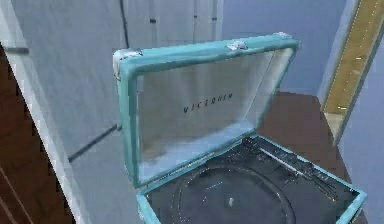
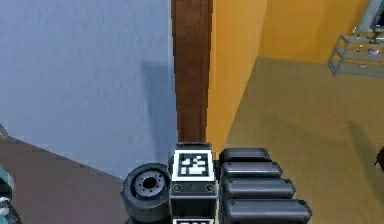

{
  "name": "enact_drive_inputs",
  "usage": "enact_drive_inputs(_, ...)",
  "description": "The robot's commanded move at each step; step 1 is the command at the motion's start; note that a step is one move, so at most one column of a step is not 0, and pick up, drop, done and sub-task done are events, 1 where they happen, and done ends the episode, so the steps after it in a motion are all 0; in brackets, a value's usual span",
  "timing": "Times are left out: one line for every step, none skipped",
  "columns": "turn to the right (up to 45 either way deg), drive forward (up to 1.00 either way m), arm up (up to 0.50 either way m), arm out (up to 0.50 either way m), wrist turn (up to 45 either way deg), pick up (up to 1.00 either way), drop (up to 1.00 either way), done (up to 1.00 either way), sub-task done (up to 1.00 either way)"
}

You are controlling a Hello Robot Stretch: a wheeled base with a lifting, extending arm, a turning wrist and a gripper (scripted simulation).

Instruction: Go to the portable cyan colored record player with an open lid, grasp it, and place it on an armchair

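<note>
The cyan record player (image 1: 200, 95) is very close in the forward view, its lid up and showing a pale lining. Its base (image 1: 255, 190), at the bottom right, carries a black platter and tone arm. A sliver of teal (image 2: 5, 186) shows at the arm side view's left edge. The arm is drawn in at that view's bottom, with a white marker square (image 2: 193, 165) on top. Left of the marker sits the gripper's (image 2: 148, 190) dark round body. Its far end is hard to make out, so I cannot tell whether it holds anything.
A grey wall and pale door panels (image 1: 170, 25) stand behind the player, with brown floor (image 1: 300, 120) to the right. In the arm side view a brown post (image 2: 190, 60) divides a grey wall from an orange wall and floor (image 2: 300, 120). A small grey stand (image 2: 360, 50) is far right.
</note>
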Motion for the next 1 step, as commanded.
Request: enact_drive_inputs(6.0,0.0,0.0,0.0,0.0,0.0,0.0,0.0,0.0)
